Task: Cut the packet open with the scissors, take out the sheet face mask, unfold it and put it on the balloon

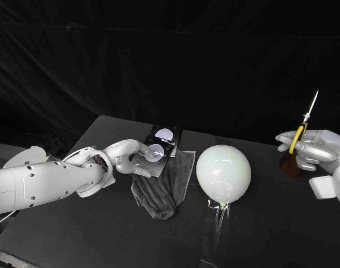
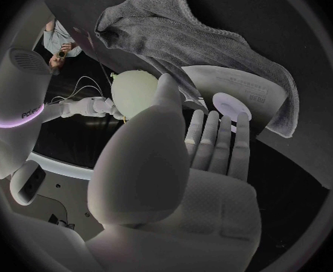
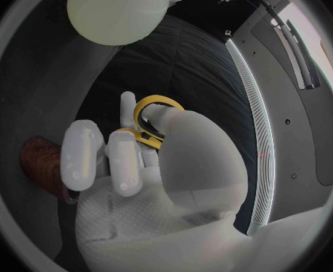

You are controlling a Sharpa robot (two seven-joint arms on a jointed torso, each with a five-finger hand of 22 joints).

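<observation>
**Head view.** The packet lies on a grey cloth toward the far edge of the counter, left of centre. The left hand has its fingertips at the packet's near end. I cannot tell whether it pinches the packet or only touches it. The balloon sits mid-counter, just beside the cloth. The right hand is raised near the right edge, fingers closed through the yellow handles of the scissors. The blades point up, well apart from the packet.
Risk: the way to the packet passes the balloon, so a low or swinging path could puncture it.

**Left wrist view.** The fingers stretch straight toward the packet, thumb alongside, with the cloth bunched beyond.
Risk: if the hold is this shallow, the packet may slide or twist on the soft cloth once the blades bite. The cloth could also be drawn into the cut, and fingers near the cut line could be nipped.

**Right wrist view.** The right hand wraps the handle loops, and a brown object sits just beside it on the counter.
Risk: the hand could knock that object as it lowers. A cut taken too far in from the packet's edge would slice the mask inside.
</observation>
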